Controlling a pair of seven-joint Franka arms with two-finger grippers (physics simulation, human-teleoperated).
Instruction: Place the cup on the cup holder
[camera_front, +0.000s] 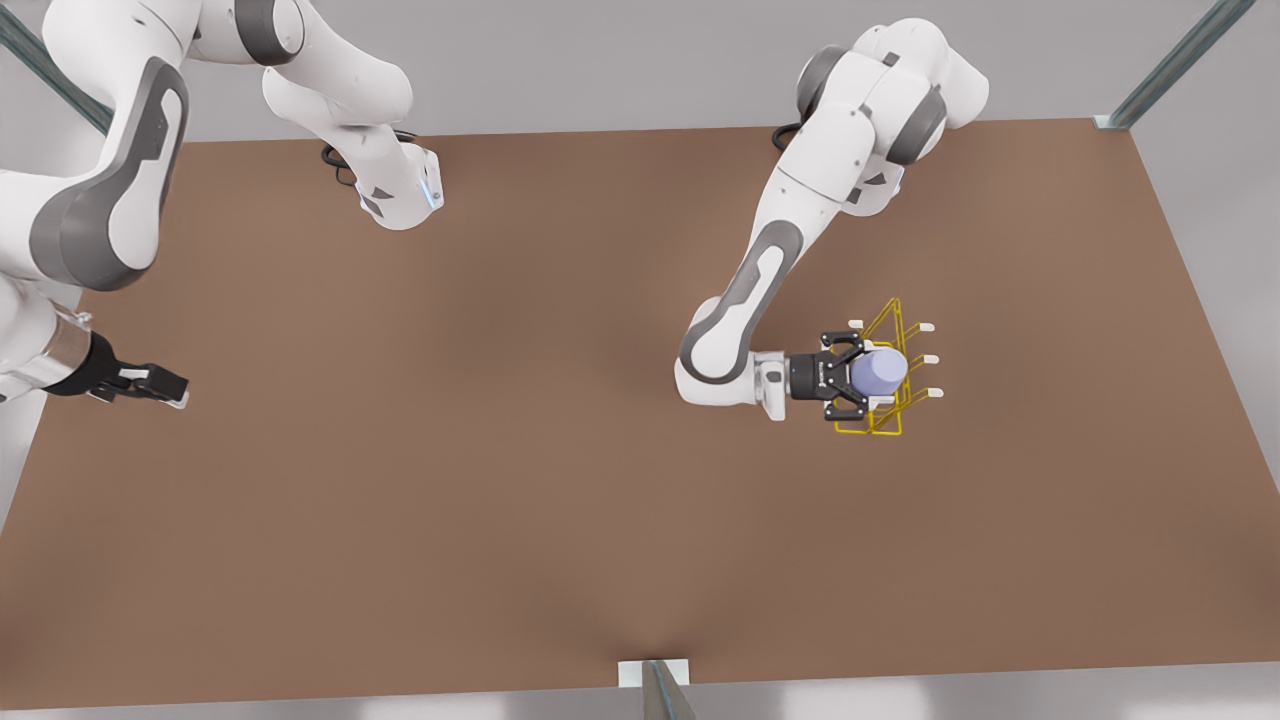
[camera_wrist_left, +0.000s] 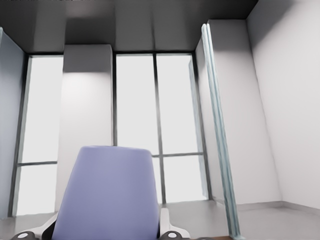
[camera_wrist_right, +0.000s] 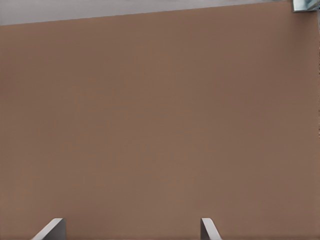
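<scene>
Pretty much the whole brown table (camera_front: 500, 480) is open, tons of room to move. The only clutter is at the front view's right: the yellow holder (camera_front: 885, 405) with its white-capped prongs sticking out, and the left gripper (camera_front: 855, 375) parked right over it, clamping the cup (camera_front: 880, 372). The right gripper (camera_front: 165, 385), fingers apart, waits well apart at the front view's left edge.

The scene is viewed from high above in the front view, looking down on the wide brown matte table (camera_front: 500, 480). The left wrist view is aimed level and slightly upward, past the small lavender-blue tapered cup (camera_wrist_left: 106, 195) seen very close, towards tall bright windows (camera_wrist_left: 135, 130). The right wrist view is pointed across the bare tabletop. The cup (camera_front: 878, 371) is shared by the front and left wrist views.
</scene>
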